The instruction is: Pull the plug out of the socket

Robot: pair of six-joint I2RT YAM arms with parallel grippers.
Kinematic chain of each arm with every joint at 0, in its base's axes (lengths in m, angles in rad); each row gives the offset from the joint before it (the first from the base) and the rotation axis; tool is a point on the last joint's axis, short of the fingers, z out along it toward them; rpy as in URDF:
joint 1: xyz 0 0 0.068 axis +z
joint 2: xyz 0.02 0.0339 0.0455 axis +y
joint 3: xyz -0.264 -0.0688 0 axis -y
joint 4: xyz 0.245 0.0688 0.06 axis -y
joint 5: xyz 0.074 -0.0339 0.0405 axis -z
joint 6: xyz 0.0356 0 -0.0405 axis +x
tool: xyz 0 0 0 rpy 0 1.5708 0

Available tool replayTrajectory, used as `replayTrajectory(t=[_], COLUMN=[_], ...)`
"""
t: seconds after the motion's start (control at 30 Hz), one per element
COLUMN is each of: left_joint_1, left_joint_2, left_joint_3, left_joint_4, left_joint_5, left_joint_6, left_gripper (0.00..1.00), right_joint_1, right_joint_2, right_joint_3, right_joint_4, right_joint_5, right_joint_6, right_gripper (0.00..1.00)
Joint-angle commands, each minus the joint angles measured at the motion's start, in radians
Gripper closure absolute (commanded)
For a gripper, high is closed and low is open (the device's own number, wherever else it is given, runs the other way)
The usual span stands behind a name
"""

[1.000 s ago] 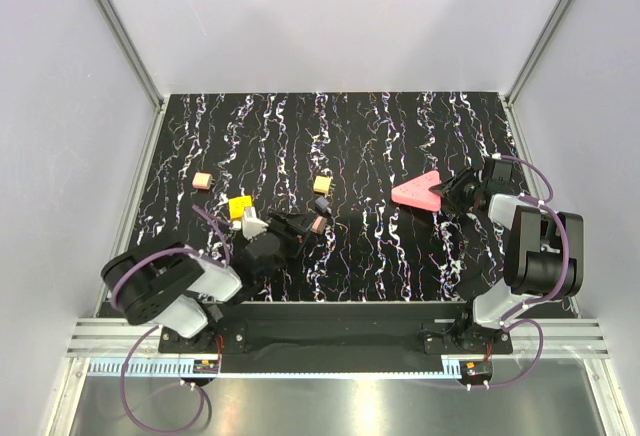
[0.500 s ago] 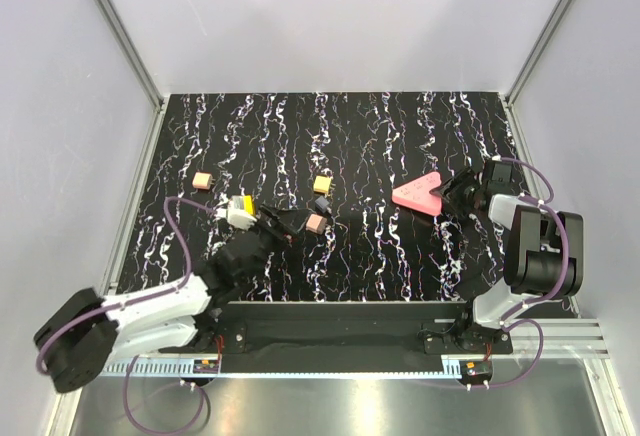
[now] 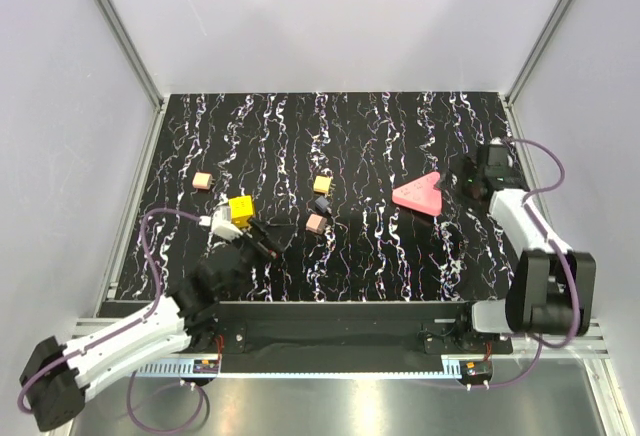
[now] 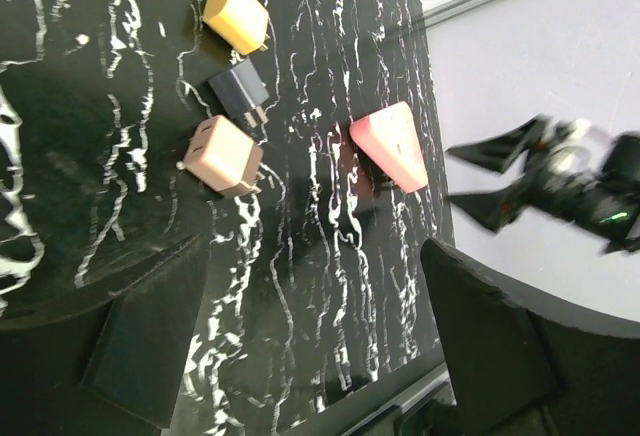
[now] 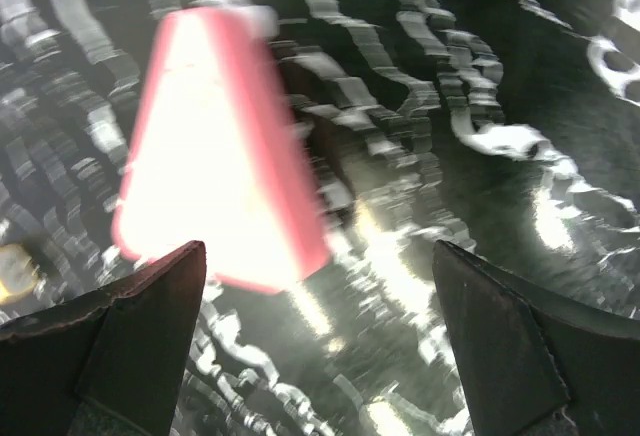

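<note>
— Right gripper (image 5: pixel 318 248) shows wide open on my wrist feed, with nothing between the fingers. The pink socket (image 3: pixel 418 194) lies flat just ahead of them.
— Which way does it point?
— Narrow tip toward the left side of the table (image 3: pixel 380 136), broad edge facing my right fingers, so its long axis runs left to right. I can't pick out a plug on it; that feed is blurred.
— And the left?
— Left gripper (image 4: pixel 315 244) is spread wide too and empty. It sits near the front beside the yellow cube (image 3: pixel 240 208), with the tan cube (image 4: pixel 225 153) and dark cube (image 4: pixel 238 88) ahead of it.
— Changes?
— The socket hasn't shifted. My right arm has unfolded and its fingers have eased back a little from the broad edge. My left arm has risen and pulled away from the tan cube.
</note>
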State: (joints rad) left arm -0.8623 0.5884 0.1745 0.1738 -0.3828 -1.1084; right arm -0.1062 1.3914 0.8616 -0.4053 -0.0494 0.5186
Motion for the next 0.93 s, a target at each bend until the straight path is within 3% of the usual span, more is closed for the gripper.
replayTrajectory(t=[0.0,0.33,0.43,0.73,0.83,0.9], left_joint_1=[-0.003,0.0,0.0,0.0,0.0,-0.001], left_joint_2=[-0.112,-0.335,-0.38,-0.461,-0.461,-0.466], left_joint_3=[-0.049,-0.148,-0.178,-0.314,-0.333,-0.339], left_joint_4=[-0.088,-0.116,-0.093,0.059,0.108,0.202], left_joint_5=[0.01,0.13,0.174,0.329,0.378,0.482], left_joint_6=[0.045,0.05,0.025,-0.041,-0.039,-0.022], left_gripper=[0.07,0.04,0.04,0.03,0.02,0.01], right_joint_1=[0.164,0.551,0.608,0.617,0.617,0.616], right_joint_2=[-0.098,-0.206,-0.262,-0.632,-0.829,-1.007], right_joint_3=[0.079,-0.048,-0.117,-0.471,-0.593,-0.644], right_joint_4=[-0.127,-0.046,0.02,0.252,0.313,0.335], right_joint_5=[0.102,-0.064,-0.098,-0.228,-0.288,-0.337], right_joint_6=[-0.043,0.05,0.096,0.224,0.296,0.374], right_gripper=[0.0,0.0,0.0,0.0,0.0,0.0])
